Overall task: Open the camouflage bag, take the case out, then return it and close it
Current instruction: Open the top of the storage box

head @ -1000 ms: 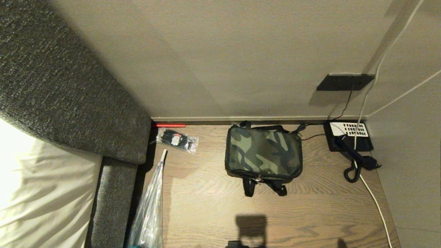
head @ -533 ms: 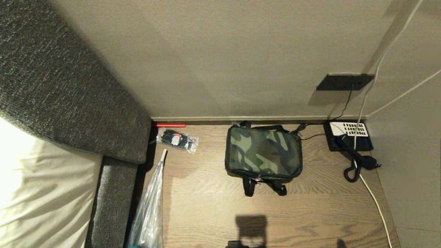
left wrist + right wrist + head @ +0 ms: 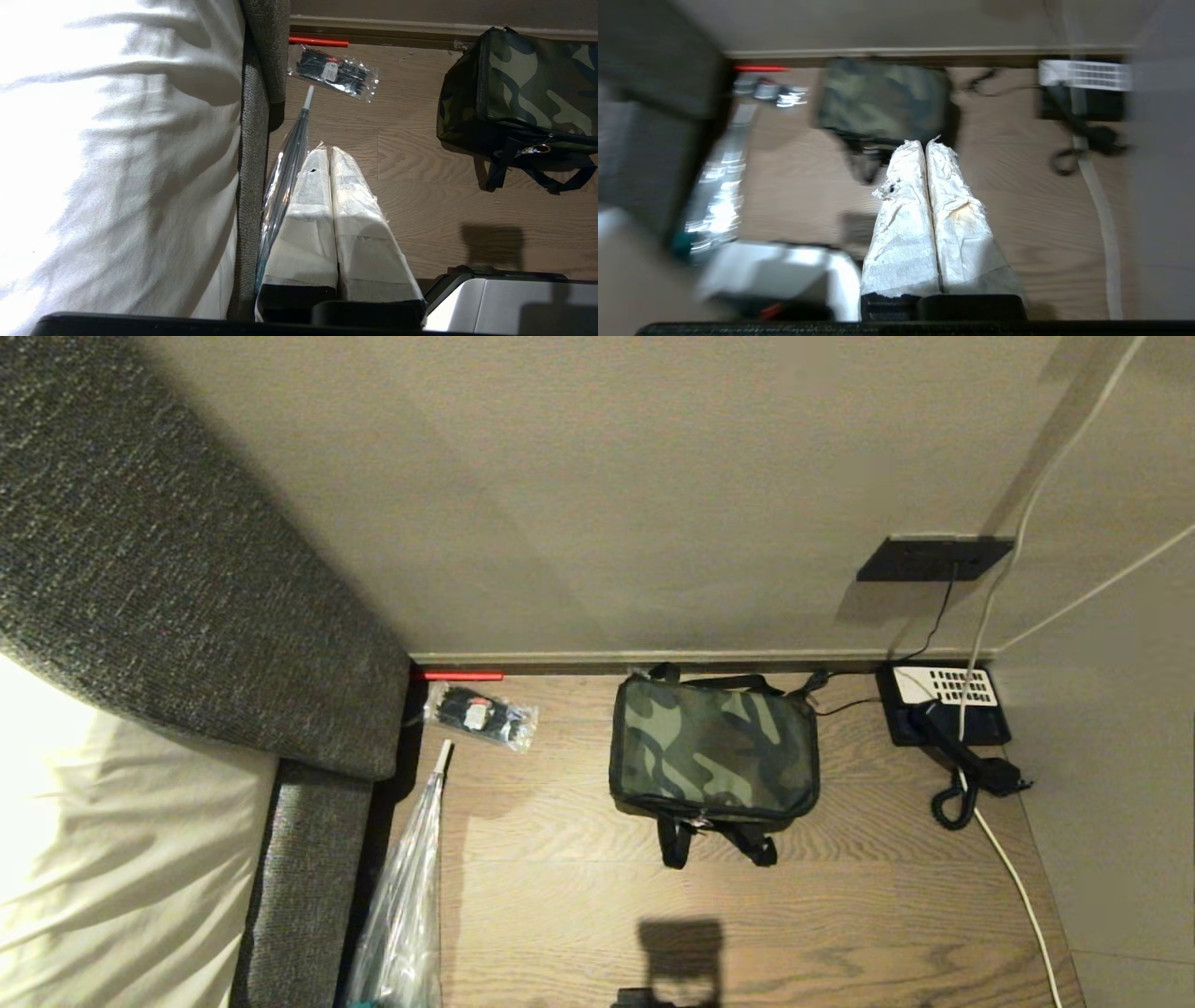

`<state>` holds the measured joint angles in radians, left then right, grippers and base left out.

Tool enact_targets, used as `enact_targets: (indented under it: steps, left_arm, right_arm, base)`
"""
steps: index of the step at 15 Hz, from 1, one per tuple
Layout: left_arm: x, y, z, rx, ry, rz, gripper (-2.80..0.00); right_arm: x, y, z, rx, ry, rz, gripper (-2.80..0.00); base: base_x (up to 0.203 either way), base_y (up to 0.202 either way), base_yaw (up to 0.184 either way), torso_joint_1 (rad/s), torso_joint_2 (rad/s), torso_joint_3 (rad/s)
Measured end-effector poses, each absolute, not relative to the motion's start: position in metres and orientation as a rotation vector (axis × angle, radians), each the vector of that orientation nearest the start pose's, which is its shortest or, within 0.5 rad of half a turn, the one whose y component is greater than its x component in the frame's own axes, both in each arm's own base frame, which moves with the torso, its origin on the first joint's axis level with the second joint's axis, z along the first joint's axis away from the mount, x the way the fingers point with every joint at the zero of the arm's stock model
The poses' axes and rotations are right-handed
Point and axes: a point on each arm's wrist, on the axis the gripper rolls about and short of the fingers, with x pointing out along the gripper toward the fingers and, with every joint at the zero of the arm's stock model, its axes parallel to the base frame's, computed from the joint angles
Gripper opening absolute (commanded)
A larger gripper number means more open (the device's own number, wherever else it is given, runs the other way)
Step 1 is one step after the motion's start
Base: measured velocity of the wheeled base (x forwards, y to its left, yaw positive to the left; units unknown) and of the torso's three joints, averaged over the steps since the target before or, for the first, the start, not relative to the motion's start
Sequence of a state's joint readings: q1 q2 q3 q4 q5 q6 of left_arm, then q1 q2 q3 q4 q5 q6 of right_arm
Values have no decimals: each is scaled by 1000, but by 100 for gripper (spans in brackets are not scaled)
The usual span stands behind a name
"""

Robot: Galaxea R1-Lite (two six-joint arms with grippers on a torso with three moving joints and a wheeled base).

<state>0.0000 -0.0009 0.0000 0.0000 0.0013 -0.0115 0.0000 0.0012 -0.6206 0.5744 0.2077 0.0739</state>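
1. Against the back wall on the wood floor (image 3: 840,915), mid-frame in the head view: the bag (image 3: 714,747), lid down and closed, camouflage top facing up, black sides and trim.
2. Two black straps (image 3: 714,840) trail from its near edge onto the floor; a small metal ring (image 3: 542,148) hangs at that edge in the left wrist view.
3. Case: hidden, no sign of it outside the bag.
4. To the bag's right, in the corner: black phone (image 3: 943,709) with a white keypad panel, handset lying off toward the front, coiled cord beside it. A white cable (image 3: 1013,873) runs past it along the floor.
5. On the wall above the phone: a dark wall plate (image 3: 934,558).
6. To the bag's left, apart from it: a clear packet (image 3: 481,714) of black items; a red strip (image 3: 457,676) lies at the skirting behind it.
7. Nearer, left of the bag: a folded clear umbrella (image 3: 406,905), tip pointing at the packet.
8. Far left: a grey upholstered bed frame (image 3: 187,588) with white bedding (image 3: 112,859).
9. Left pincer (image 3: 322,151): white-wrapped fingers pressed together, holding nothing, high over the floor, well apart from the bag.
10. Right pincer (image 3: 923,143): fingers together, empty, above the floor in front of the bag, pointing at its near edge; that view is motion-blurred.
11. Neither arm shows in the head view.
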Motion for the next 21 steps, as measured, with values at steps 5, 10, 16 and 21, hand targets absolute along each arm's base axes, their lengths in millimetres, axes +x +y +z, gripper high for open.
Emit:
enact_targets:
  steps: [5, 10, 16, 21]
  left_arm:
    - [-23, 0, 75, -12, -1, 1, -280]
    - [-23, 0, 75, -12, -1, 1, -280]
    - [-23, 0, 75, -11, -1, 1, -280]
    - [-23, 0, 75, -11, -1, 1, -280]
  right_arm:
    - [-76, 7, 196, 187, 70, 349, -280]
    - [73, 9, 229, 163, 485, 295, -280]
    - [249, 58, 156, 45, 758, 375, -280]
    - [313, 118, 78, -90, 742, 327, 0]
  base:
    - [0, 0, 0, 0, 0, 0]
    - [0, 0, 0, 0, 0, 0]
    - [0, 0, 0, 0, 0, 0]
    - [0, 0, 0, 0, 0, 0]
